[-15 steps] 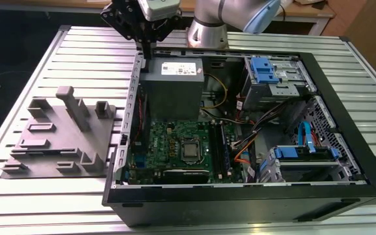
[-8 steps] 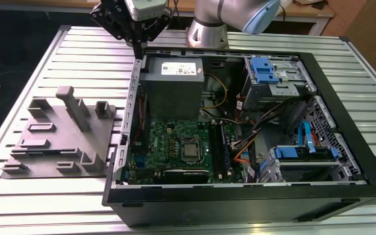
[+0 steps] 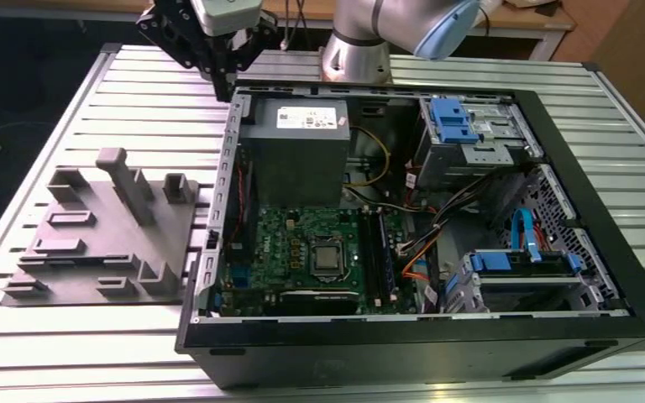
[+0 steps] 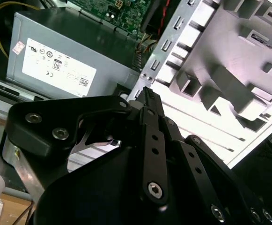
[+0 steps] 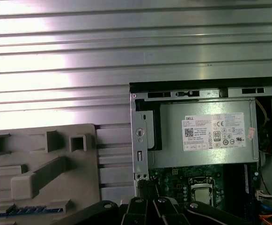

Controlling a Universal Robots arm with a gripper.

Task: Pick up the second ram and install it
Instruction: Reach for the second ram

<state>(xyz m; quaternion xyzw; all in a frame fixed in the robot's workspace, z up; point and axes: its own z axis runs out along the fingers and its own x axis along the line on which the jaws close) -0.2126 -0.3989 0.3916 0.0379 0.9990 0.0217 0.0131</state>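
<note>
The second ram (image 5: 22, 210) shows in the first wrist view as a thin blue-green strip lying in a slot of the grey holder block (image 5: 42, 159). My gripper (image 3: 228, 89) hangs over the back left corner of the open computer case (image 3: 591, 210), near the grey power supply (image 3: 296, 143). It is well apart from the ram. Its black fingers meet at a point in the second wrist view (image 4: 146, 91), shut with nothing between them. The green motherboard (image 3: 300, 252) lies in the case, with its long black slot rails (image 3: 373, 252) beside the processor socket.
The holder block (image 3: 98, 235) with upright posts stands on the slatted metal table (image 3: 54, 361) at the exterior view's left of the case. Drive cages with blue latches (image 3: 457, 117) and loose cables (image 3: 435, 227) crowd the case's other side. The arm's base (image 3: 356, 50) stands behind the case.
</note>
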